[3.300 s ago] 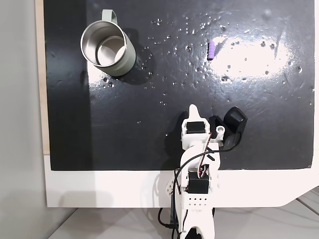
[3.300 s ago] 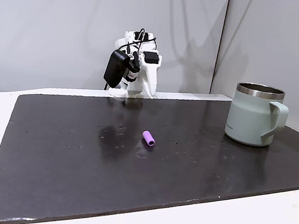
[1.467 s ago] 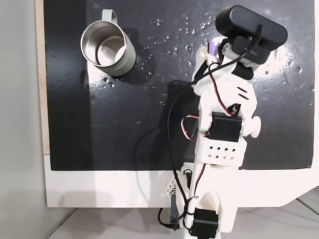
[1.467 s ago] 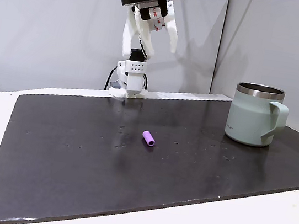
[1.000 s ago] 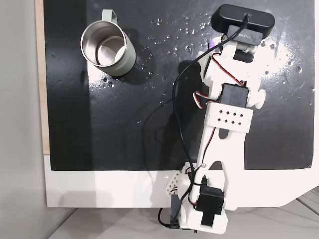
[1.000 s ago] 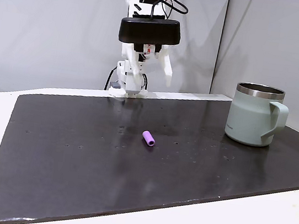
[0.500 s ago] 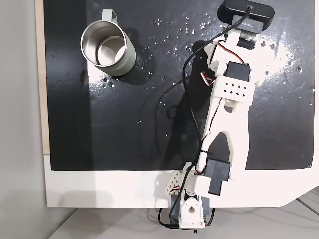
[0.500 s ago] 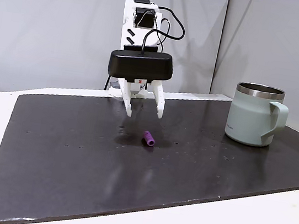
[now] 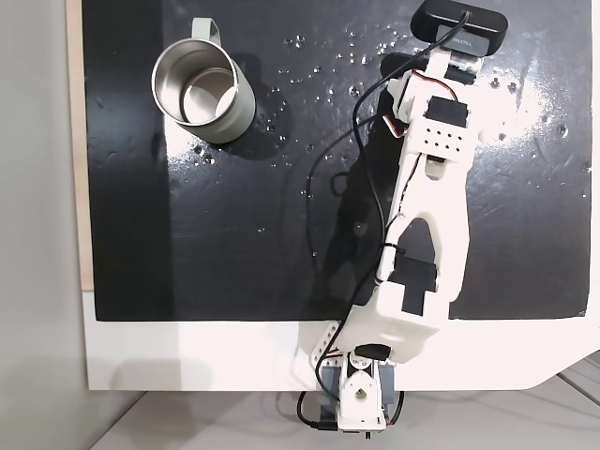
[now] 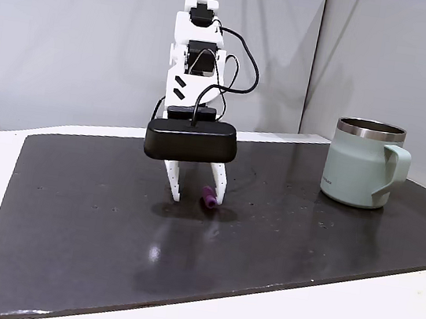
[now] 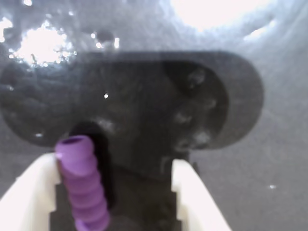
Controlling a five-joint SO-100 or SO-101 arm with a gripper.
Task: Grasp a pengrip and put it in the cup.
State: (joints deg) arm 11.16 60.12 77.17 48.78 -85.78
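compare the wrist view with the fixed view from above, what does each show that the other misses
Wrist view: the purple pengrip, ribbed with a hollow end, lies between the two white fingers, close against the left one as that view shows it. The jaws stand open around it, just above the glossy dark mat.

Fixed view from above: the sage-green cup, upright with its steel inside showing, far left of the arm, and the white arm stretched across the mat with its black camera at the tip.

Both: the dark, glare-spotted mat.
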